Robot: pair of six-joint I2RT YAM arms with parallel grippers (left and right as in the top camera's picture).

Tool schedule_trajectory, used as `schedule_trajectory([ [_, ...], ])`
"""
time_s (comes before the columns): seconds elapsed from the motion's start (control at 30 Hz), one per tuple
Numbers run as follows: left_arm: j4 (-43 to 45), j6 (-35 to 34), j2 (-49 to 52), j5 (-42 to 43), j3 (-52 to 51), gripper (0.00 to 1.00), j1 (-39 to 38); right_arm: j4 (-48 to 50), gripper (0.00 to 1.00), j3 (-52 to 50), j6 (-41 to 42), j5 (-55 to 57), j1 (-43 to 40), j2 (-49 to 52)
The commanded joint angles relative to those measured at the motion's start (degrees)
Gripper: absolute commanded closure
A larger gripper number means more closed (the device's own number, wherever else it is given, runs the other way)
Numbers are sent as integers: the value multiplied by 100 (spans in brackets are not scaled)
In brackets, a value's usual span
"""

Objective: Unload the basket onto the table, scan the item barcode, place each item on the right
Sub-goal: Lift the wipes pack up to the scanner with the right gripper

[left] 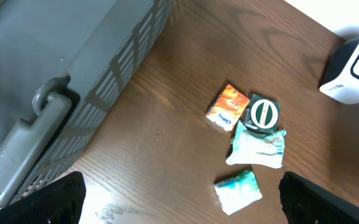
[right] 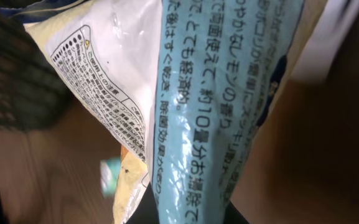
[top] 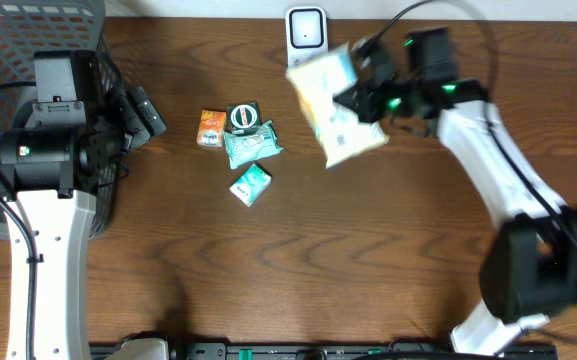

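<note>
Even light, soft shadows — right wrist view blurred, glare on packet.

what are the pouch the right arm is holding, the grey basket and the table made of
The pouch is likely thin plastic film, glossy: glare and creases run across its printed text. The basket looks like moulded plastic, matte grey, with slotted walls and a thick rounded rim. The table is wood or a wood-look laminate: brown, visible grain, slight sheen.
</note>
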Motion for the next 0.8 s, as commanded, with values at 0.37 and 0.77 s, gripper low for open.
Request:
schedule_trajectory([
  [0.37,-11,-50,-33,-33,0,2,24,1902,99,76,1115,-612,146,-605],
  [0.77,-11,-50,-33,-33,0,2,24,1836,99,74,2149,-562,146,-605],
])
